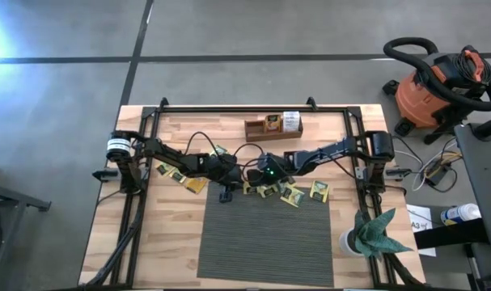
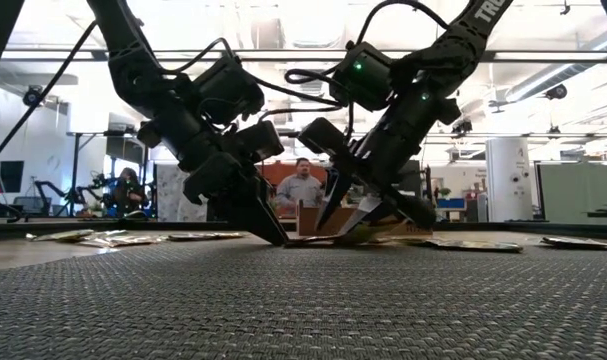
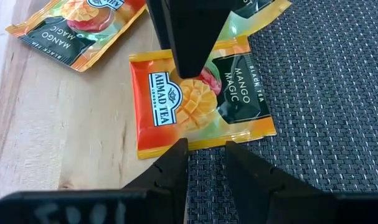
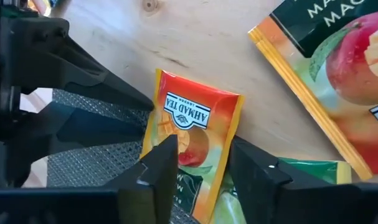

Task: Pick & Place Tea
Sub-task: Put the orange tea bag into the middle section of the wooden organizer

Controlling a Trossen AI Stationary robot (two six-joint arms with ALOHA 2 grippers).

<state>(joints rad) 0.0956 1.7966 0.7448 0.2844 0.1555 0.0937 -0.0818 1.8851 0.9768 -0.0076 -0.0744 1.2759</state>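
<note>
An orange "Mango Magic" tea sachet (image 3: pixel 201 102) (image 4: pixel 192 127) lies flat at the far edge of the dark mat (image 1: pixel 265 238), half on the wood and half on the mat. My left gripper (image 3: pixel 207 155) (image 1: pixel 226 192) stands low at the sachet's near edge, open by a narrow gap. My right gripper (image 4: pixel 204 158) (image 2: pixel 358 215) comes from the other side, open, with its fingers astride the same sachet. More sachets (image 1: pixel 292 194) lie scattered across the table's middle, and some (image 1: pixel 166 170) lie on the left. My left gripper: I cannot tell whether its fingertips (image 3: pixel 176 155) touch the sachet's edge (image 3: pixel 207 142); they stand right at it, low over the mat. My right gripper slants down from the table's right, and one fingertip (image 3: pixel 189 65) is on the sachet's printed face (image 3: pixel 170 93). The sachet lies flat.
A brown wooden tray (image 1: pixel 273 125) holding a few sachets stands at the far edge. Other sachets (image 3: pixel 76 25) (image 4: pixel 338 68) lie close around the two grippers. A white cup with a green plant (image 1: pixel 366 234) stands at the right. People show in the room beyond the table (image 2: pixel 303 185).
</note>
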